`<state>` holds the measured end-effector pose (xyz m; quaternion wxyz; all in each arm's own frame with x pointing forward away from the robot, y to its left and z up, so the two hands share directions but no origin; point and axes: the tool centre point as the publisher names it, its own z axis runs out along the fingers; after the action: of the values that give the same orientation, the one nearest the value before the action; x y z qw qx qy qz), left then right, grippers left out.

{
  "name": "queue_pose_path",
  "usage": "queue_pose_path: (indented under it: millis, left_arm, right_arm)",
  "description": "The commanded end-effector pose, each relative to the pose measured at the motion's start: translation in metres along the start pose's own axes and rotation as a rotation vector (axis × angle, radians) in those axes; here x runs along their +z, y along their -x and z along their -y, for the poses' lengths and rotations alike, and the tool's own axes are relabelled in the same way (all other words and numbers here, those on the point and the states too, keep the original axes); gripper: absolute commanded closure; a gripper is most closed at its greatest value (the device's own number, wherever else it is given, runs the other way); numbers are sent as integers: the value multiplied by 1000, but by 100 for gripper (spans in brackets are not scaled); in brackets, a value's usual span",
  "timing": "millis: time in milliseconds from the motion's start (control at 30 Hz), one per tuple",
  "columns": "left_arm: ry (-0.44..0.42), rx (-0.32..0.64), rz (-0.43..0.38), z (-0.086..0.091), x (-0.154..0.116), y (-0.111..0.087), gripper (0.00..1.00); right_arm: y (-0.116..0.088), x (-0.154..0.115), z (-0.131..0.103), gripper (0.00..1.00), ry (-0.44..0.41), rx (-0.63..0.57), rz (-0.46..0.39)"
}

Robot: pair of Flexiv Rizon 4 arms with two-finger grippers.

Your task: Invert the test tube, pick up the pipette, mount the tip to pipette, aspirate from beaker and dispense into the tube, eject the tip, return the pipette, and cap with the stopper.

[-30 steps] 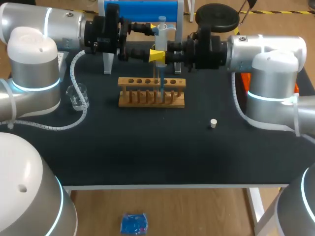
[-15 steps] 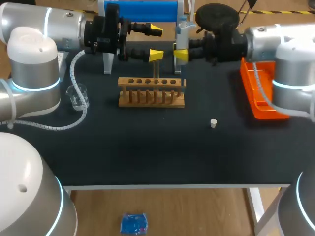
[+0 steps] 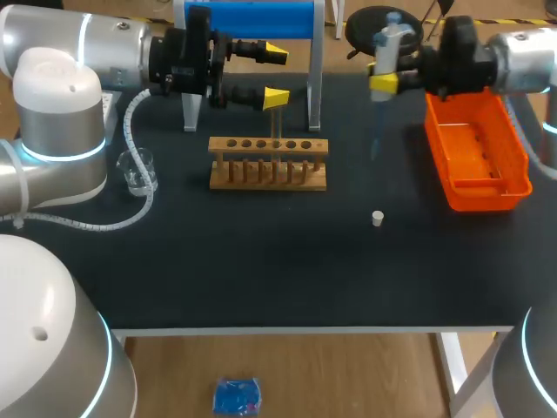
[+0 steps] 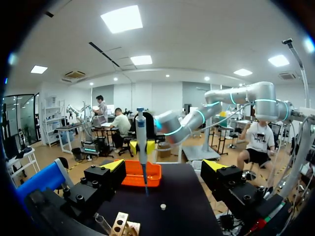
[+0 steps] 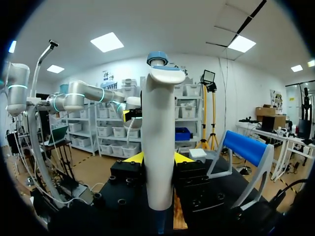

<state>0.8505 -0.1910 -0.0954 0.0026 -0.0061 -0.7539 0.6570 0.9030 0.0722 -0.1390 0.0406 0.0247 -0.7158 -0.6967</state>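
Note:
My right gripper [image 3: 384, 83] is shut on the white pipette [image 3: 387, 48], which hangs upright with its thin tip [image 3: 376, 148] above the mat, just left of the orange tray [image 3: 477, 187]. In the right wrist view the pipette [image 5: 158, 147] stands between the yellow fingertips [image 5: 134, 157]. My left gripper [image 3: 277, 76] is open and empty above the back of the wooden rack [image 3: 268, 177]. A glass test tube [image 3: 275, 135] stands in the rack. The beaker [image 3: 137, 170] sits at the left. The small white stopper [image 3: 378, 218] lies right of the rack. The left wrist view shows the pipette [image 4: 141, 142] ahead of the left gripper [image 4: 165, 167], with the stopper [image 4: 163, 207] below.
A blue-topped stand [image 3: 252, 17] on metal legs rises behind the rack at the back of the table. The orange tray takes up the right side. A white cable hose [image 3: 130, 131] loops beside the beaker.
My right arm has carried the pipette to the right, from over the rack to beside the orange tray. The left arm has stayed still and open.

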Motion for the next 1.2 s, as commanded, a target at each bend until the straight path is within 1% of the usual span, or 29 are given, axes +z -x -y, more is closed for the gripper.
queue_pose_path:
  millis: [33,167,200,367,633,867,1200]
  left_arm:
    - [0,0,2,0,0,-1,0]
    - [0,0,2,0,0,-1,0]
    - [0,0,2,0,0,-1,0]
    - [0,0,2,0,0,-1,0]
    - [0,0,2,0,0,-1,0]
    - [0,0,2,0,0,-1,0]
    - [0,0,2,0,0,-1,0]
  right_arm:
    - [5,-47,1,100,9,0,-51]
    - [9,-73,1,100,19,-1,-29]
    - [9,-76,1,100,23,0,-20]
    - [8,-108,0,100,38,-5,5]
    - [8,-148,1,100,38,-15,52]
    - [5,-170,5,100,45,-25,91]
    - [11,-203,14,100,48,-35,101]
